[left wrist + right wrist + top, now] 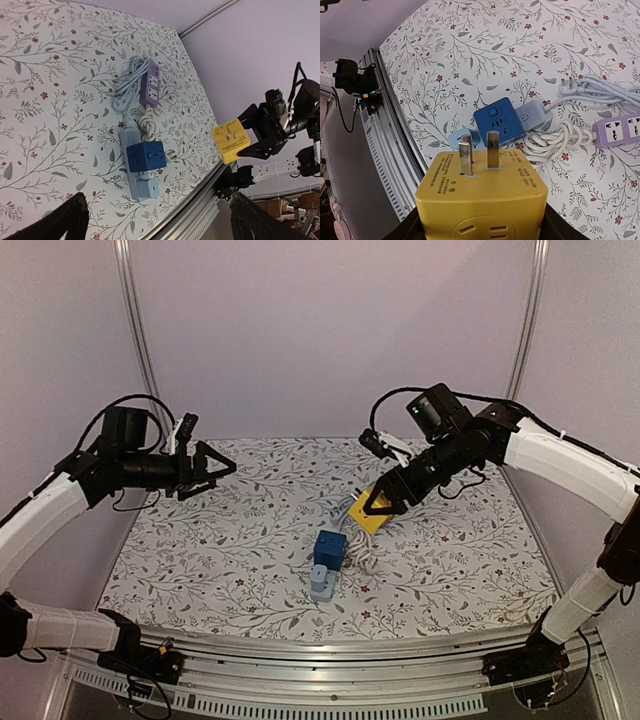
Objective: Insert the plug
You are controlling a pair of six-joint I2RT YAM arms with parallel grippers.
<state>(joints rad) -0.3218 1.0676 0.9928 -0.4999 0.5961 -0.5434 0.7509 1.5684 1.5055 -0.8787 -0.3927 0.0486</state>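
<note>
My right gripper (378,505) is shut on a yellow cube plug (372,512) and holds it in the air above the table, its metal prongs (479,150) pointing sideways toward my left arm. The plug also shows in the left wrist view (230,141). Below and left of it a dark blue cube adapter (330,548) sits plugged into a light blue power strip (323,586) on the floral cloth; both show in the right wrist view (497,121). My left gripper (213,468) is open and empty, high over the table's left side.
A purple power strip (149,88) with a pale cable (127,89) lies behind the blue strip. A coiled white cord (555,142) and its loose plug (566,86) lie beside them. The table's metal front rail (340,650) runs along the near edge.
</note>
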